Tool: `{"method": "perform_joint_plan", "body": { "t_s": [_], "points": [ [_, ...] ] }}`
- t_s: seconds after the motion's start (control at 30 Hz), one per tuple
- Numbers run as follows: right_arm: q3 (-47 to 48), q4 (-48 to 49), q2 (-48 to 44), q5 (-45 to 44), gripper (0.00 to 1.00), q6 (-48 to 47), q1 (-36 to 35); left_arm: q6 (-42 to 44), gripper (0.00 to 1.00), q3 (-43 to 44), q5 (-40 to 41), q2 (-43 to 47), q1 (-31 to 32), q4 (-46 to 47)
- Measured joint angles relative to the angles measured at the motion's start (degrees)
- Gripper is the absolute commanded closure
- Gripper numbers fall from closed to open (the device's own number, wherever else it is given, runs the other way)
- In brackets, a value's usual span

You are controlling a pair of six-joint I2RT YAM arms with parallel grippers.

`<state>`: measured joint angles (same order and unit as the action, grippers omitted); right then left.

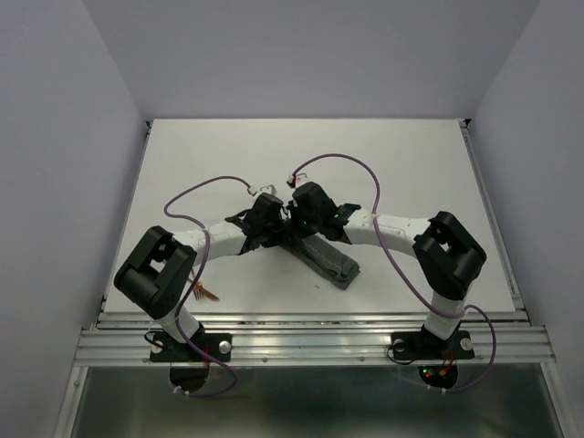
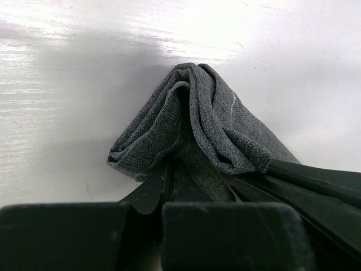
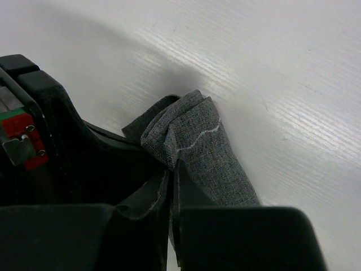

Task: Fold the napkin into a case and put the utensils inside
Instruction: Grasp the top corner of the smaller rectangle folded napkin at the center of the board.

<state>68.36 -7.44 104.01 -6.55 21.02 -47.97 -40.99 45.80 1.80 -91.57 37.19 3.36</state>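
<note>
With your left gripper (image 2: 171, 172) and right gripper (image 3: 172, 178) both pinched shut on the napkin (image 2: 197, 118), move them together, evenly, so no layer slips from the fold.

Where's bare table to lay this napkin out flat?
Bare: the far half of the table, beyond both hands. Crowded: the centre, where the left hand and right hand pinch the napkin, and the near-left edge, where the utensils lie.

Coarse-woven matt cloth napkin (image 2: 197, 124); smooth, perhaps laminate table (image 2: 67, 68)
</note>
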Motion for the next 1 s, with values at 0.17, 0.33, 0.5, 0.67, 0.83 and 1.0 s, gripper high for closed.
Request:
{"method": "perform_joint_plan", "body": {
  "t_s": [0.17, 0.33, 0.5, 0.67, 0.83, 1.0],
  "points": [
    [-0.94, 0.22, -0.44, 0.02, 0.97, -0.02, 0.00, -0.13, 1.00, -0.09, -0.68, 0.22, -0.35, 0.37],
    [-1.95, 0.42, -0.94, 0.09, 0.97, -0.13, 0.00, -0.85, 1.00, -2.05, -4.13, 1.68, -2.19, 2.91],
    [-2.93, 0.59, -1.25, 0.63, 0.98, -0.28, 0.00, -1.86, 1.00, -3.96, -7.52, 2.16, -4.02, 5.60],
    [-3.34, 0.63, -1.25, 1.05, 0.98, -0.46, 0.00, -3.10, 1.00, -5.73, -10.08, 2.16, -5.03, 8.46],
    [-3.56, 1.03, -0.50, 1.36, 0.98, -0.50, 0.00, -4.20, 1.00, -6.58, -12.00, 2.16, -5.44, 10.56],
    [-3.58, 1.95, 2.89, 1.42, 0.98, -0.57, 0.00, -5.03, 1.00, -6.95, -13.77, 2.16, -6.05, 11.82]
  ]
}}
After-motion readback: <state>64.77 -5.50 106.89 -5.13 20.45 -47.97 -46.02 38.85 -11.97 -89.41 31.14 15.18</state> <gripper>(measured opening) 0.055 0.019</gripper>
